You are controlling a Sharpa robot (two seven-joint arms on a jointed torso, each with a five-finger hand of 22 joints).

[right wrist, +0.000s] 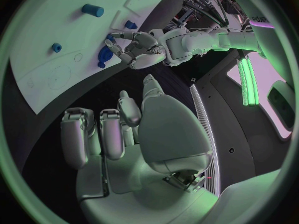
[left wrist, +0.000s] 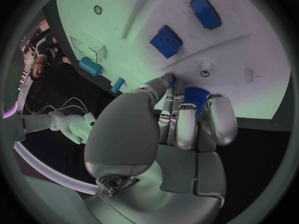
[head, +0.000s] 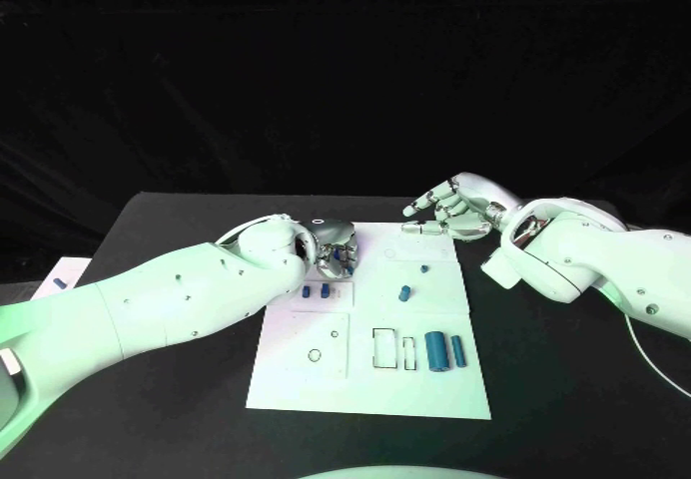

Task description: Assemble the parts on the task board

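- The white task board [head: 367,384] lies in the middle of the black table [head: 173,215], a little below the centre of the head view.
- The left robot hand [head: 335,249] sits over the board's upper left corner. Its fingers [left wrist: 186,127] are curled around a blue ribbed part [left wrist: 196,95], which touches the board there.
- Just below that hand in the head view, two small blue parts [head: 316,292] lie side by side in a marked box.
- The right robot hand [head: 449,212] hovers at the board's upper right edge. Its fingers are loosely bent and apart, and it holds nothing.
- A small blue piece [head: 404,293] lies near the board's centre, with a tinier one [head: 427,267] just above it.
- At the lower right of the board, two blue cylinders [head: 443,352] lie side by side next to outlined rectangles [head: 386,348].
- A small ring outline [head: 316,355] marks the board's lower left.
- A white sheet [head: 61,272] rests at the table's left edge.
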